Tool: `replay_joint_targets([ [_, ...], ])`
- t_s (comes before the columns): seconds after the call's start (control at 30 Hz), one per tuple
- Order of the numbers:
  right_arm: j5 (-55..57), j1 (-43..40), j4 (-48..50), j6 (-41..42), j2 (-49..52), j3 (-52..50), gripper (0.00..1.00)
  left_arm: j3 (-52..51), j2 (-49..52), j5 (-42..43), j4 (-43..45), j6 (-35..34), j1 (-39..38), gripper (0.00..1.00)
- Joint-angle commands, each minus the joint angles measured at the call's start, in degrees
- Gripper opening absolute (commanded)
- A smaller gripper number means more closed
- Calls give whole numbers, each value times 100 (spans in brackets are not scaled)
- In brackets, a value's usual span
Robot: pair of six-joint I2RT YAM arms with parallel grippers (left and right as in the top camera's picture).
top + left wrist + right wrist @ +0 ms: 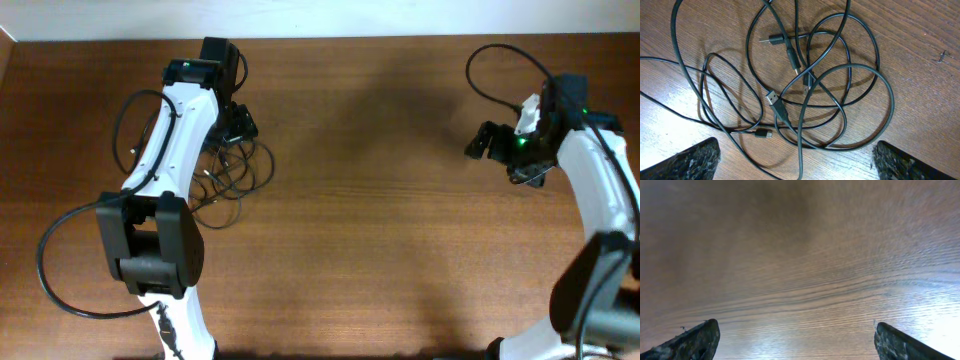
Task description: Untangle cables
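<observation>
The cables (781, 109), tangled in loops at the overhead frame's upper left, are overhung by the left gripper (799, 164), jaws wide and empty, the right gripper (795, 342) likewise spread above the table (800, 255) at upper right; a plug end (771, 96) is judged the first thing to be seized.

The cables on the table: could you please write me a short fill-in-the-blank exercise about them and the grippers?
1. The cables are ____ in colour.
2. They lie on the robot's ____ side of the table.
3. The left gripper above them is ____.
4. The right gripper holds ____.
Missing words: black; left; open; nothing.
</observation>
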Motion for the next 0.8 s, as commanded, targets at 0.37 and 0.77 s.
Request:
replay_joint_targets([
  [0.37, 52, 4, 0, -42, -3320, -9, 98, -26, -66, -2, 9, 15, 17, 99],
  [0.77, 52, 7, -2, -42, -3978, -15, 98, -26, -66, -2, 9, 13, 17, 99],
])
